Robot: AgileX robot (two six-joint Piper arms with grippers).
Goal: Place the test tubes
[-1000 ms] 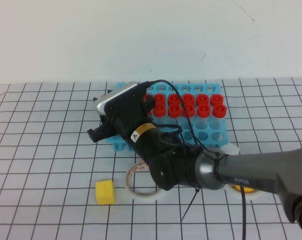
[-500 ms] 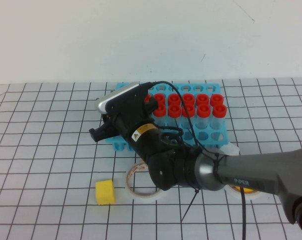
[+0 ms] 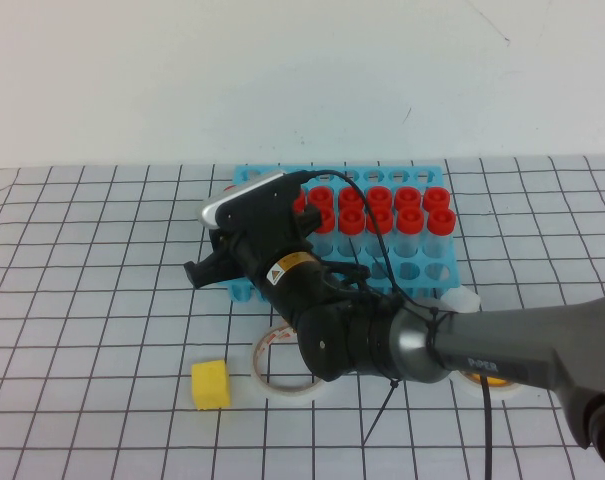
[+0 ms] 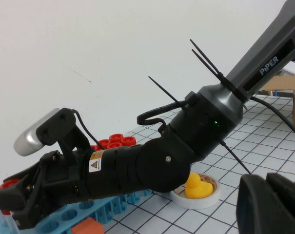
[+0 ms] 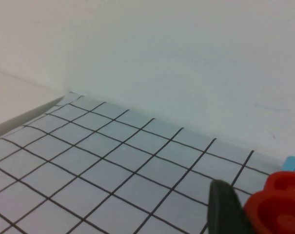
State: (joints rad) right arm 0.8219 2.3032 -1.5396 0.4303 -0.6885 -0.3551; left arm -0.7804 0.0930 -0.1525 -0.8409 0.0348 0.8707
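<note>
Hovering over the left end of the blue rack (image 3: 422, 268), my right gripper (image 4: 21, 204) seems, as far as the half-hidden view lets me judge, to be pinching a red-capped test tube (image 5: 279, 202). My left gripper (image 4: 271, 204) sits parked apart from the rack, fingers pressed together. I would centre the tube over an empty well, keep it upright, lower it slowly clear of neighbouring caps, and release only once it is seated.

High view looks down; low left wrist view shares the rack (image 3: 427, 268).
</note>
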